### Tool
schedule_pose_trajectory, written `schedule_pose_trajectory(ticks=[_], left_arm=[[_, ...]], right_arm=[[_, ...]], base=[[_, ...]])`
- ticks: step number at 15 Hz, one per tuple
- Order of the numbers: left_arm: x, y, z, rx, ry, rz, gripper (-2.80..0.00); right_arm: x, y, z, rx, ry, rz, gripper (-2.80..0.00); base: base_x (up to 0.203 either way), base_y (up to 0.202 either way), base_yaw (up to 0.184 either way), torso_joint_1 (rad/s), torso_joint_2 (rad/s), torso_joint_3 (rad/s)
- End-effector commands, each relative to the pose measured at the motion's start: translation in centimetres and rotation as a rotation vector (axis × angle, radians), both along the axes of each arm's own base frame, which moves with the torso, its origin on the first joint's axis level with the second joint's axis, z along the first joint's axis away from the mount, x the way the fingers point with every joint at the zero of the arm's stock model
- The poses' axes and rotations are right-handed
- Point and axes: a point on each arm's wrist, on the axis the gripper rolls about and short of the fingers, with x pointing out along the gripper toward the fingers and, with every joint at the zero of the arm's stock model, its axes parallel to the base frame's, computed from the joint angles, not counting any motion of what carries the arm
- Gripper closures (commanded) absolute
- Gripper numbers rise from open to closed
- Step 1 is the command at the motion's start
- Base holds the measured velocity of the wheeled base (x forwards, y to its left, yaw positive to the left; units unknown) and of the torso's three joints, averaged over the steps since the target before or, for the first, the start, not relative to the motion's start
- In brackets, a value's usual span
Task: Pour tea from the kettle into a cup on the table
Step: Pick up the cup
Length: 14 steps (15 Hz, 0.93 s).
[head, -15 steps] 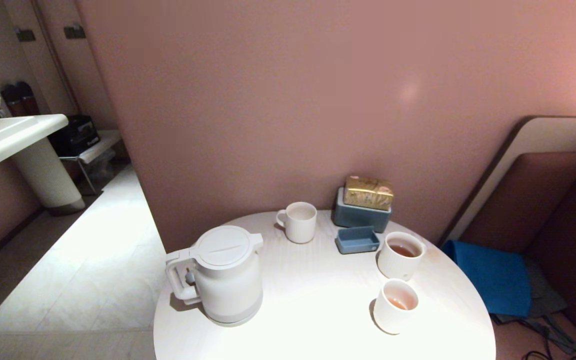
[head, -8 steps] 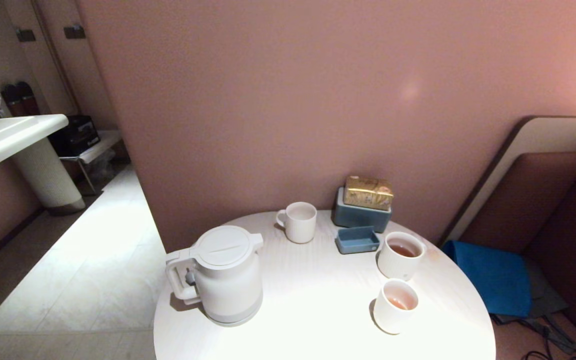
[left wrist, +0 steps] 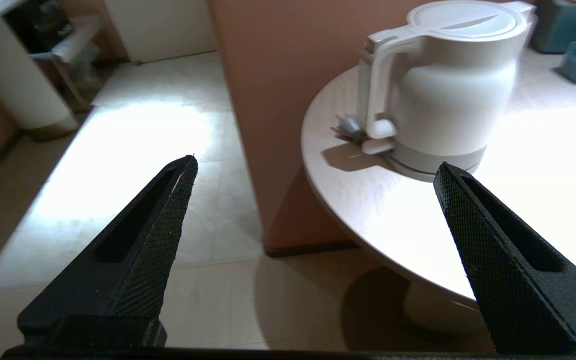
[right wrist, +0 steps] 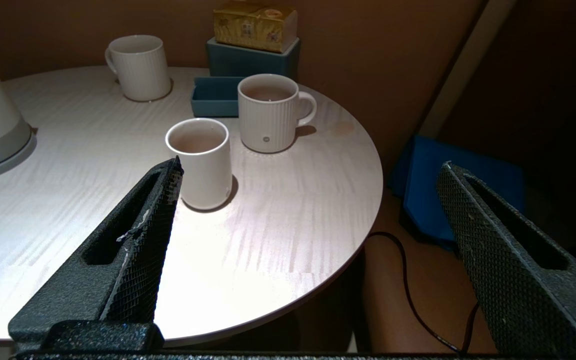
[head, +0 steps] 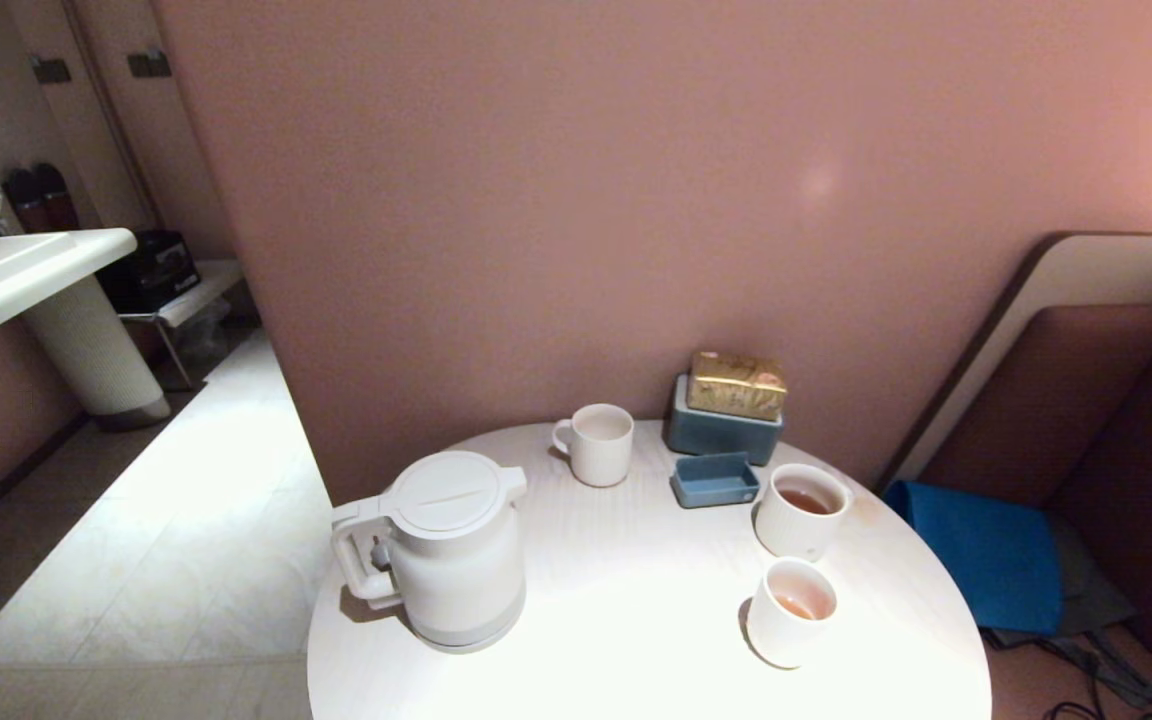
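Two grippers are off the table (head: pixel 636 620) with jaws spread wide and empty: the left gripper (left wrist: pixel 313 185) moving beyond its 8 o'clock rim, facing the kettle (head: pixel 451 550), the right gripper (right wrist: pixel 308 195) waiting off the 4 o'clock rim. The kettle stands at 8 o'clock near the edge; probably heavy and smooth-walled, so its loop handle (left wrist: pixel 375 95) is the place to grasp. The cup (head: pixel 789 612), fragile and light, sits at 4 o'clock, with open tabletop between them.

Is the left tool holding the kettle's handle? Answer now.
No. The left tool is open and short of the kettle, which stands on the table.
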Motion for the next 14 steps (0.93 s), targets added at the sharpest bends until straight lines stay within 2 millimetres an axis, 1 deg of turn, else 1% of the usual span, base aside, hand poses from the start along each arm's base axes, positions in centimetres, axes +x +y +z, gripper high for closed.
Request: schedule_pose_trajectory(ticks=[1, 3, 4, 14], left_arm=[[0.03, -0.01, -0.14, -0.009, 0.006, -0.002, -2.80], [0.03, 0.00, -0.14, -0.014, 0.007, -0.001, -2.80], [0.04, 0.00, -0.14, -0.017, 0.007, -0.001, 0.00], [0.04, 0.01, -0.13, -0.045, 0.006, 0.004, 0.00]], right_arm=[[0.01, 0.00, 0.01, -0.001, 0.001, 0.000, -2.80], [0.01, 0.00, 0.01, -0.001, 0.001, 0.000, -2.80], [0.01, 0.00, 0.01, -0.001, 0.001, 0.000, -2.80], [0.02, 0.00, -0.03, -0.001, 0.002, 0.000, -2.80]], base=[[0.000, 0.000, 0.000, 0.000, 0.00, 0.000], [0.000, 0.000, 0.000, 0.000, 0.00, 0.000], [0.000, 0.000, 0.000, 0.000, 0.00, 0.000], [0.000, 0.000, 0.000, 0.000, 0.00, 0.000]])
